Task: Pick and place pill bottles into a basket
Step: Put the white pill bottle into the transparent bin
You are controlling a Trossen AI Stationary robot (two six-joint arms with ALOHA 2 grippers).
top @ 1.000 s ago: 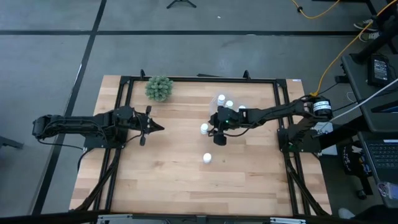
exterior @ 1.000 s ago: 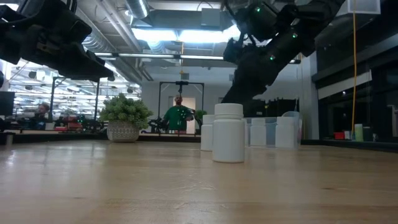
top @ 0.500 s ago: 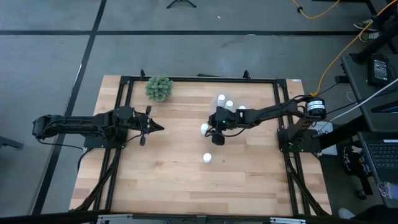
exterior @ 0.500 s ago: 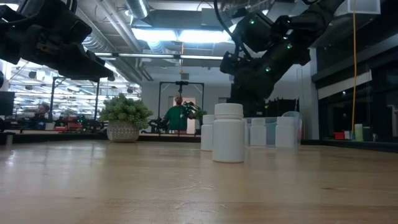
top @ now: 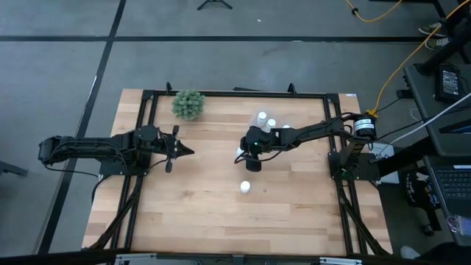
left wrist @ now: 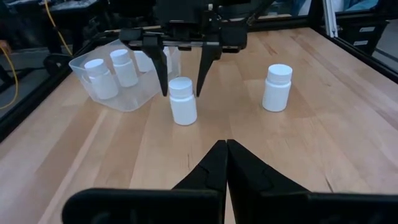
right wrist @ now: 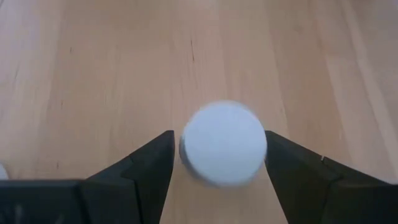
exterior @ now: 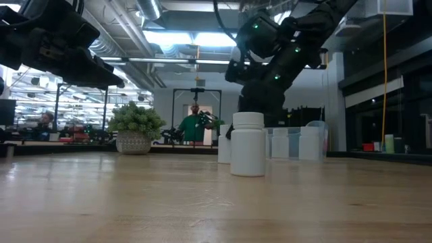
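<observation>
My right gripper is open, pointing down over a white pill bottle that stands upright on the table. Its two fingers stand on either side of the bottle's cap with small gaps, touching nothing. A second bottle stands alone nearer the table's front. The transparent basket toward the far right holds several bottles. My left gripper is shut and empty, hovering left of centre.
A green bushy plant in a pot stands at the far left of the table. A black frame runs along the table's edges. Bare wood lies between my two grippers and along the near side.
My right gripper has gone toward the table's left edge and down, from beside the bottle to over it, so its fingers now straddle the cap. The bottles have stayed where they were.
</observation>
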